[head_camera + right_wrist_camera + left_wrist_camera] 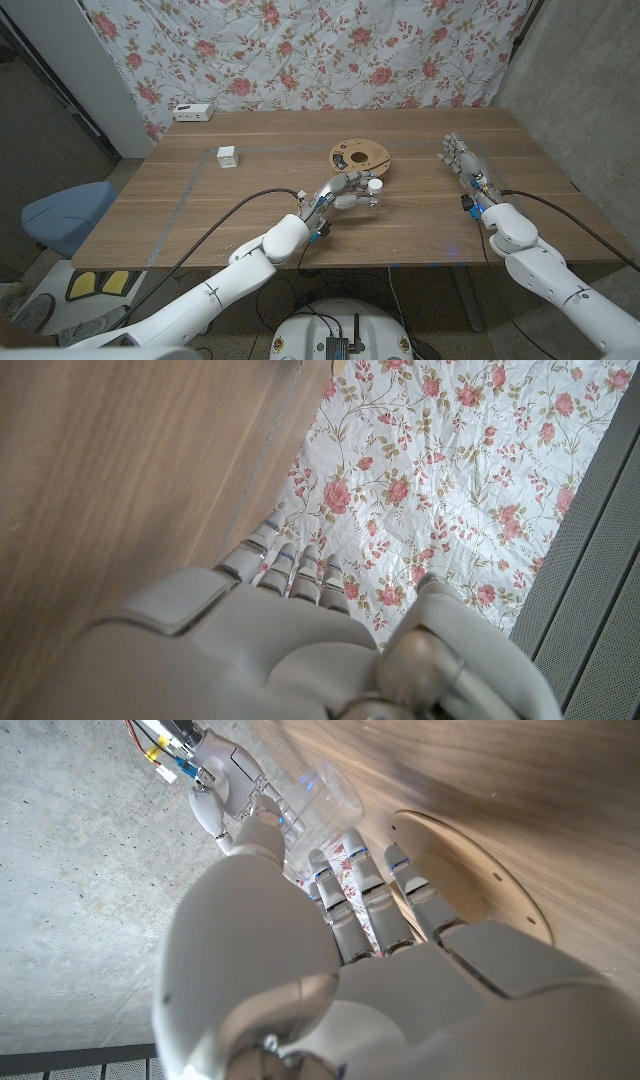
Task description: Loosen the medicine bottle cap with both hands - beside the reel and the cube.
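Head view shows the left hand [345, 192] gripping the small clear plastic medicine bottle [373, 189] just beside the flat round brown reel [361, 156]; next, probably, the empty, spread right hand [462, 160] must reach its white cap [374, 184].

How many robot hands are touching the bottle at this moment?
1. The left hand grips the bottle beside the reel; the right hand is apart, near the table's right side.

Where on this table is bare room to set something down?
Bare wood lies between the cube and the reel, and between the reel and the right hand. It is crowded where the left hand grips the bottle beside the reel.
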Available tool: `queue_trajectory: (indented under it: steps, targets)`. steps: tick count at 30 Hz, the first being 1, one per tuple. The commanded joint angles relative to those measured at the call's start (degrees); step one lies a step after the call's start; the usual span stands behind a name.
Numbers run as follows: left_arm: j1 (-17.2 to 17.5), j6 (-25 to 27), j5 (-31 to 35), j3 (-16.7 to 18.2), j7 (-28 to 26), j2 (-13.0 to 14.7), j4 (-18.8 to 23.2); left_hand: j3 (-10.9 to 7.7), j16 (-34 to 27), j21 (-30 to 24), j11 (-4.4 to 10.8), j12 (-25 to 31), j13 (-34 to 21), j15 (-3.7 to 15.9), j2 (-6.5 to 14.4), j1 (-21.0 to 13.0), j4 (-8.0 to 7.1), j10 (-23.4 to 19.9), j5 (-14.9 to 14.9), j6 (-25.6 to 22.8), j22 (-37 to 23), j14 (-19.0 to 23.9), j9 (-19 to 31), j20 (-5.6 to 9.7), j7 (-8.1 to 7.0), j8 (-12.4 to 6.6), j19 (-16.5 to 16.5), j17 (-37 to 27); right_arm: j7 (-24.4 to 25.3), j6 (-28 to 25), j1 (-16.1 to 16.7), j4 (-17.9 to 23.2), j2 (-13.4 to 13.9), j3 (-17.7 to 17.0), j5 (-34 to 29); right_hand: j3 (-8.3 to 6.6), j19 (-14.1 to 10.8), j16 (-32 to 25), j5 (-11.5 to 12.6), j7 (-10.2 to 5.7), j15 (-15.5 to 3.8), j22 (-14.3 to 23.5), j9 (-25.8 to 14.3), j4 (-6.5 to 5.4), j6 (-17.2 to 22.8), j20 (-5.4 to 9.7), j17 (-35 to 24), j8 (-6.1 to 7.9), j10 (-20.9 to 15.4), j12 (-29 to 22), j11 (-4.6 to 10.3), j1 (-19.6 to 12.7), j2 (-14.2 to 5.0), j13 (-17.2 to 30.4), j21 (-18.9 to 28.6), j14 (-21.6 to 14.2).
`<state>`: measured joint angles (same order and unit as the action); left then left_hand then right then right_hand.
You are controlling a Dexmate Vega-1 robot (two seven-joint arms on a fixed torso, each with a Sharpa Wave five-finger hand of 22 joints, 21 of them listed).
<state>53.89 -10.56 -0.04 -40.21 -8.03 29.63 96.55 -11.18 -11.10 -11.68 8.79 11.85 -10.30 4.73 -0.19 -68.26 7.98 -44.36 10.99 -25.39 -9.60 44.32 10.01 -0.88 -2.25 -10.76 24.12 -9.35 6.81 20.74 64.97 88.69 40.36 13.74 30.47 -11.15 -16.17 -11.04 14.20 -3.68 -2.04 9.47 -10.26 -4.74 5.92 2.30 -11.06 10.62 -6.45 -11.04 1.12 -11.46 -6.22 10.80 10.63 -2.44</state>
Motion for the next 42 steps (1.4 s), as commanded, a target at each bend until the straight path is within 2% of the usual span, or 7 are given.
queue_trajectory:
  steps: [1,8,28,32,35,39,42]
  targets:
    - [-0.6,1.8,1.2,0.0,-0.5,0.3,2.2,0.17,0.1,0.2,0.10,0.0,-0.2,7.71,0.3,-0.4,0.05,-0.4,-0.3,-0.5,0.0,0.8,0.2,0.90,-0.07,0.08,-0.1,-0.2,2.4,-4.5,2.2,6.3,3.6,-0.9,-2.7,-0.18,0.2,-0.2,-0.1,0.48,-0.64,0.1,-0.2,0.41,0.5,2.22,-0.1,0.42,-0.1,-0.1,-0.26,-0.1,-0.05,0.1,0.0,0.0]
    - [-0.1,3.1,1.5,0.5,-1.0,0.9,4.0,0.29,0.2,0.5,0.07,0.0,-0.2,7.77,0.2,-0.5,0.11,-0.6,-0.3,-0.6,0.0,1.0,0.2,1.63,-0.31,0.14,-0.5,-0.1,4.2,-6.7,2.8,8.9,4.2,-0.9,-4.4,-0.23,0.2,-0.2,-0.1,0.69,-0.67,0.1,-0.2,0.54,0.8,2.20,-0.1,0.49,-0.3,-0.1,-0.35,-0.2,0.00,0.1,0.0,0.0]
    - [0.2,4.8,0.0,2.4,-0.2,3.2,7.6,0.37,0.5,0.8,0.05,-0.2,-0.2,7.74,0.4,-0.3,-0.11,-0.6,-0.4,-0.9,0.0,1.3,0.2,2.38,-0.60,0.15,-1.0,-0.1,9.7,-17.2,4.1,18.9,7.3,-0.8,-10.8,-0.75,-0.1,-0.2,-0.2,1.08,-0.54,0.1,-0.1,2.55,1.6,2.40,0.3,0.70,-1.0,-0.3,-0.79,-2.4,0.87,0.0,0.1,-0.3]
    - [-0.3,4.5,-0.4,2.7,0.2,3.4,7.1,0.37,0.6,0.9,0.12,-0.2,-0.2,7.66,0.5,-0.2,-0.19,-0.6,-0.4,-0.9,0.0,1.4,0.2,2.51,-0.62,0.18,-1.1,-0.1,10.5,-21.6,4.2,22.3,8.8,-0.7,-12.2,-0.91,-0.1,-0.1,-0.2,1.05,-0.37,0.0,-0.2,3.36,2.0,2.43,0.3,0.80,-0.8,-0.2,-1.03,-3.3,1.24,0.0,0.1,-0.3]
    - [-0.7,4.2,-0.4,2.8,0.3,3.4,6.7,0.38,0.7,0.9,0.11,-0.2,-0.2,7.68,0.5,-0.2,-0.19,-0.6,-0.4,-0.9,0.0,1.4,0.2,2.63,-0.61,0.19,-1.2,0.0,11.6,-24.5,4.4,24.7,9.5,-0.7,-13.2,-1.05,0.1,0.1,-0.3,0.96,-0.01,0.0,-0.2,4.33,3.4,2.30,0.4,1.19,-0.5,-0.1,-1.80,-4.2,1.73,0.0,0.0,-0.1]
    - [-1.1,3.6,-0.5,3.0,0.4,3.4,6.0,0.36,0.8,1.0,0.06,-0.3,-0.2,7.65,0.5,-0.1,-0.23,-0.6,-0.4,-1.0,0.0,1.4,0.2,2.74,-0.62,0.20,-1.3,0.0,12.3,-26.8,4.7,26.8,10.0,-0.8,-14.1,-1.07,0.1,0.1,-0.4,1.14,0.17,0.1,-0.2,4.85,4.0,2.14,0.4,1.36,-0.4,0.0,-2.14,-4.7,2.07,0.0,0.0,0.0]
    - [-1.4,3.1,-0.7,3.1,0.6,3.4,5.3,0.35,0.8,1.0,0.13,-0.2,-0.2,7.63,0.6,0.0,-0.26,-0.7,-0.4,-0.9,0.0,1.4,0.2,2.79,-0.66,0.21,-1.3,0.0,12.7,-27.7,5.1,27.9,10.3,-0.9,-14.8,-1.16,0.2,0.1,-0.6,1.59,0.22,0.1,-0.3,5.73,5.5,2.10,0.5,1.75,-0.6,-0.2,-2.37,-5.6,2.49,0.1,0.0,0.0]
